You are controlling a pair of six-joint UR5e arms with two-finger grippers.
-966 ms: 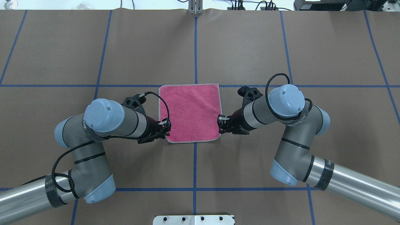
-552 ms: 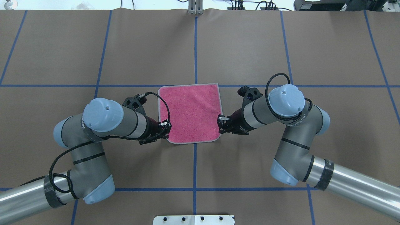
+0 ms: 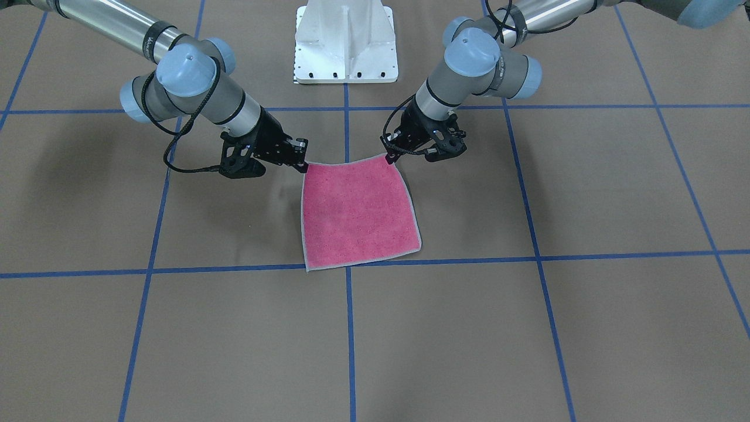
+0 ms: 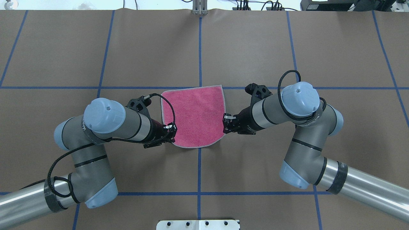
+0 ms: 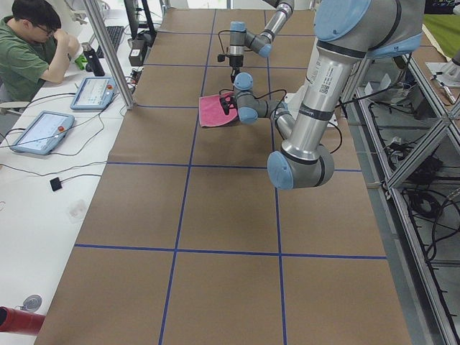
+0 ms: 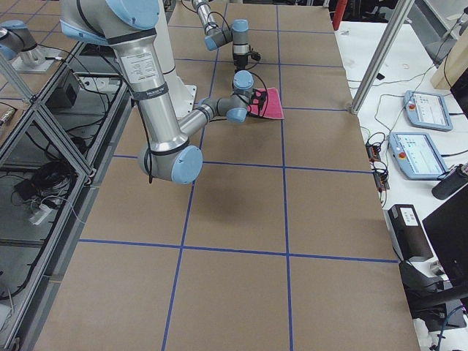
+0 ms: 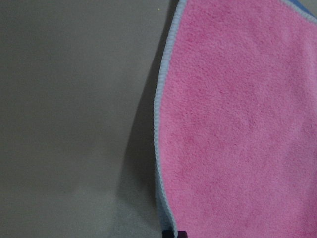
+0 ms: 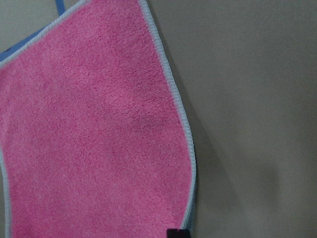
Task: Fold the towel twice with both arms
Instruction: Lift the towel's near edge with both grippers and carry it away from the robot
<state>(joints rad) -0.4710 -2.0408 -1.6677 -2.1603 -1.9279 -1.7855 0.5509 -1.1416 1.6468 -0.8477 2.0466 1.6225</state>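
Near corners of the pink towel (image 4: 195, 116), flat at the middle of the table (image 4: 255, 48) a second ago, now lift, pinched by the closed left gripper (image 4: 173, 133) and right gripper (image 4: 225, 125), so the first fold looks begun.

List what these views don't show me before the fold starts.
- Towel underside: no view shows it, because the pink face covers it.
- How much cloth the left end effector and right end effector pinch: overhead, their bodies cover the corners. Each wrist view shows only a dark sliver at its bottom edge.
- Both side views: the end effectors are too small to judge.
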